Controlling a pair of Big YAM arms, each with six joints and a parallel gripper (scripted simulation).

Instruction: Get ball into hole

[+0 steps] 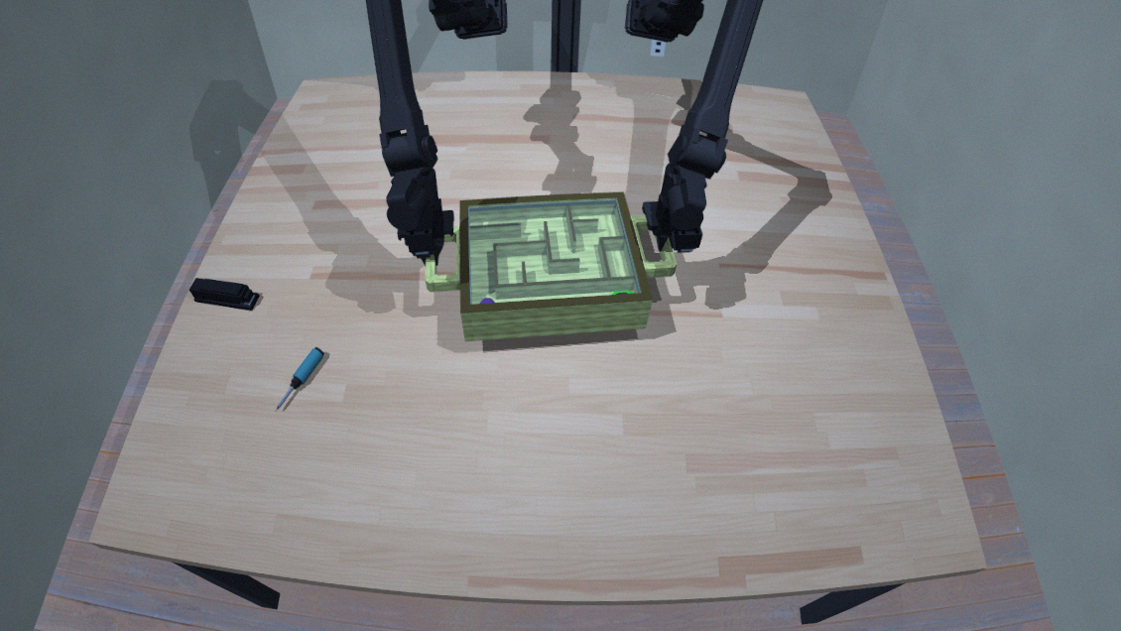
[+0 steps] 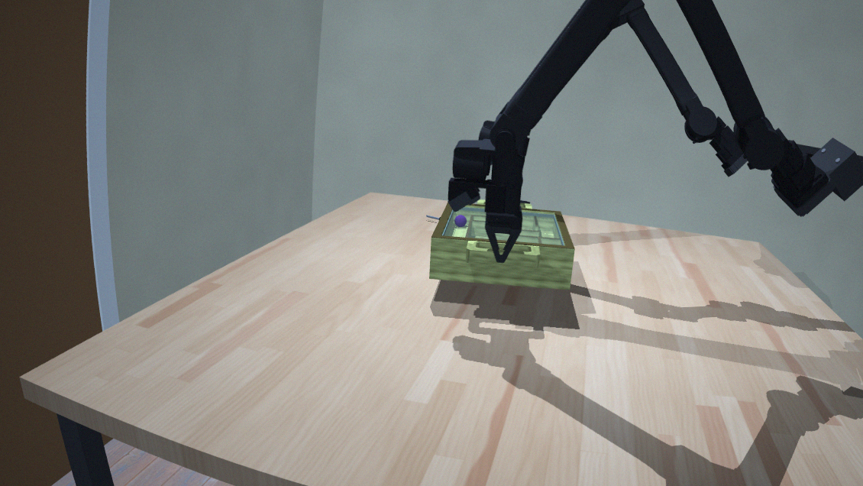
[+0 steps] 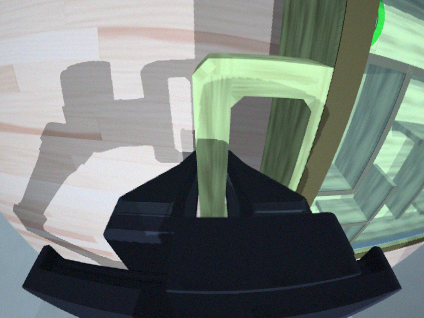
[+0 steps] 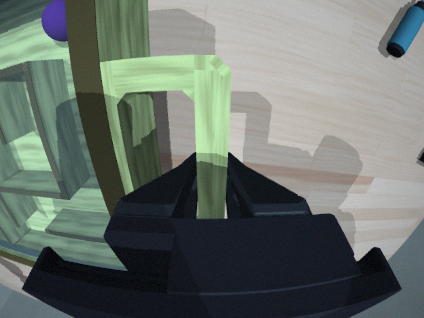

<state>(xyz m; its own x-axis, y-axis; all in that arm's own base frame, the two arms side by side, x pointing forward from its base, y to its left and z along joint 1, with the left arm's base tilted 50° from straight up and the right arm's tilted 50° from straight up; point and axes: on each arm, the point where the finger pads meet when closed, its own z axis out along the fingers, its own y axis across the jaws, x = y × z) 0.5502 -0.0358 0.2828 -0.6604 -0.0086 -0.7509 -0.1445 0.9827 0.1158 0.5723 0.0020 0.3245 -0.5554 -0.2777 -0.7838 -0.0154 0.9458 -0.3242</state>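
The green maze board is held above the table, with its shadow beneath it. The purple ball is in the front-left corner of the maze in the top view. The green-bottomed hole is at the front right, along the same front corridor. My left gripper is shut on the handle at picture right in the top view. My right gripper is shut on the opposite handle. The front rim partly hides ball and hole.
A blue screwdriver lies at picture left of the board in the top view. A black object lies farther left. Two other dark arm parts hang behind the table.
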